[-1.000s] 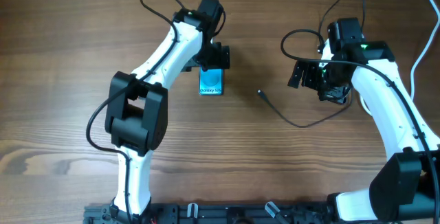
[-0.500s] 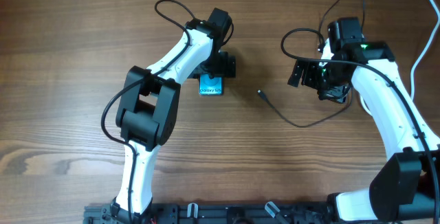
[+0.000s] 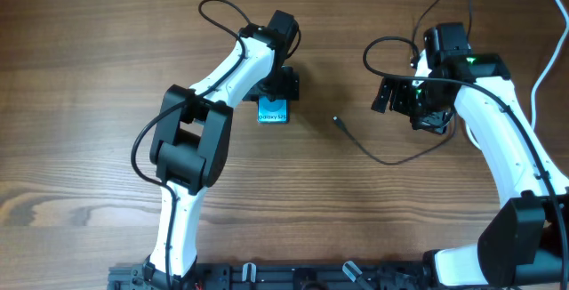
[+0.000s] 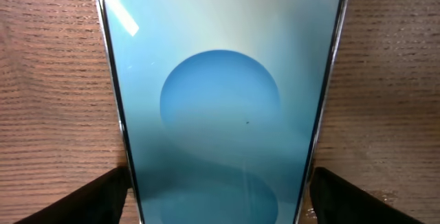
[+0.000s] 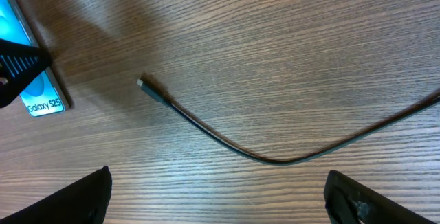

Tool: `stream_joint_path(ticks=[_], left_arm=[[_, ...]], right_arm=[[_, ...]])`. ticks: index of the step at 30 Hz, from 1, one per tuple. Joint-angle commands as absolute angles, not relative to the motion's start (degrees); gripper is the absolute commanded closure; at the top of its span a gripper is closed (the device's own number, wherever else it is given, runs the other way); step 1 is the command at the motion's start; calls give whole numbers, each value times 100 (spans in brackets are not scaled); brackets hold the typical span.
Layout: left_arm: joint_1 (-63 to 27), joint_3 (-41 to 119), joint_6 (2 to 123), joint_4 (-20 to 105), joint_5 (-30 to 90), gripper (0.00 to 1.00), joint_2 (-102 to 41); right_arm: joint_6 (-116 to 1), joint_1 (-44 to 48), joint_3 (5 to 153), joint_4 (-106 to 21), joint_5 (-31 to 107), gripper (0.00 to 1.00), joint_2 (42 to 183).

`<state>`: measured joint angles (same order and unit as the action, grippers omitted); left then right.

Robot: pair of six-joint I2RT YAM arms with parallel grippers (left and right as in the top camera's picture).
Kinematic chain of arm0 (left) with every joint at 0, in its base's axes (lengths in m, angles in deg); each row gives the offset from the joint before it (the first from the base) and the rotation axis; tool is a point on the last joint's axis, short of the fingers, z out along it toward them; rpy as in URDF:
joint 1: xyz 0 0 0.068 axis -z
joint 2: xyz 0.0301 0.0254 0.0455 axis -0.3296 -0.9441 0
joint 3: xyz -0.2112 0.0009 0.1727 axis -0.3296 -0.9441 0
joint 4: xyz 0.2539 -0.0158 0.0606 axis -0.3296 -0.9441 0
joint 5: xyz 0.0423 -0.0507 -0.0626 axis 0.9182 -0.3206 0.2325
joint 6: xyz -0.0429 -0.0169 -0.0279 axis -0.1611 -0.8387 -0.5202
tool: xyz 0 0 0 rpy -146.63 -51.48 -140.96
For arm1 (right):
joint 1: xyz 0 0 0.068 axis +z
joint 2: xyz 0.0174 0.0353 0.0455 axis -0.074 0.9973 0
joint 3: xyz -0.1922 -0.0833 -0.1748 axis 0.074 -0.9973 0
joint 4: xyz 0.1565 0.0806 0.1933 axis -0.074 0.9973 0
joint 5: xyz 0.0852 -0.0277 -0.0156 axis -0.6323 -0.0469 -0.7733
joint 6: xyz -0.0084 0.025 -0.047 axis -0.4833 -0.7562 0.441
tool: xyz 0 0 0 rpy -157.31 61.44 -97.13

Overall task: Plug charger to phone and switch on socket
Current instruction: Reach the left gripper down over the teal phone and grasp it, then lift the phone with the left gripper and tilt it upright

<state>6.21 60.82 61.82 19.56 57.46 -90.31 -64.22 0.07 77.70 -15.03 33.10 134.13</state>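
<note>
Over the last second the left arm's elbow has swung to the right and its left gripper [image 3: 278, 86] has shifted a little, coming over the top end of the phone [image 3: 273, 111]; in the last half of that second almost nothing moved. The right arm has not stirred.

The phone lies flat on the wooden counter [image 3: 89, 148], left of centre, its white "Galaxy S25" band towards the robot. In the left wrist view the blue screen fills the space between the two fingers [image 4: 89, 200], which stand one on each long edge, right up against the phone. The jaws are spread to the phone's width; whether they are pinching it or only bracketing it, I cannot tell.

The right gripper [image 5: 218, 183] hangs above the counter with its jaws wide apart and nothing between them. Below it lies the charger cable [image 5: 227, 145], its small plug tip [image 5: 141, 82] pointing towards the phone but apart from it. The socket cannot be made out in any view; a white cable [image 3: 542, 76] runs along the far right edge.

The step in hand looks to be steadying the phone, with the plugging not yet begun. Next, the right arm would need to drop, close on the cable just behind the tip, and line the tip up with the phone's near end before pushing in. The switch comes after.
</note>
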Motion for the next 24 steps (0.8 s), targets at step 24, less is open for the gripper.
stream_joint_path(ticks=[24], left_arm=[[614,5901,5893,1725,5464,34,-9221]], right_arm=[[-6505,27,7792,-1512,3231,1,13490]])
